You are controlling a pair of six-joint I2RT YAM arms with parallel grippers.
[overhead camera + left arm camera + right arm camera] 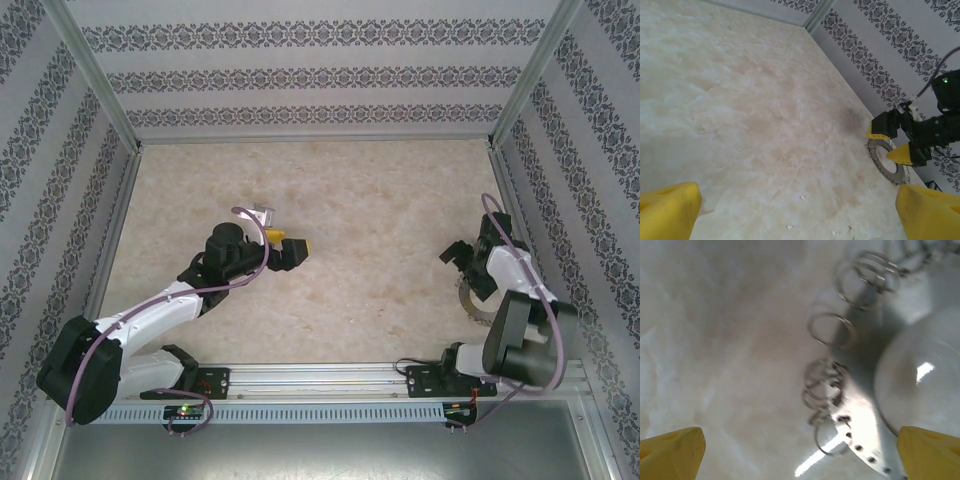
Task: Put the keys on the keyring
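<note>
Left pincer [290, 244] and right pincer [890, 144] both spread, empty; the thin keyring [896, 178], lying flat on the counter [350, 200], may skid aside when pinched.

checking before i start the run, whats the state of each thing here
left end effector: open, empty, over bare table
right end effector: open, empty, over the keyring
keyring: flat on the table, not gripped, small wire rings on its rim
</note>
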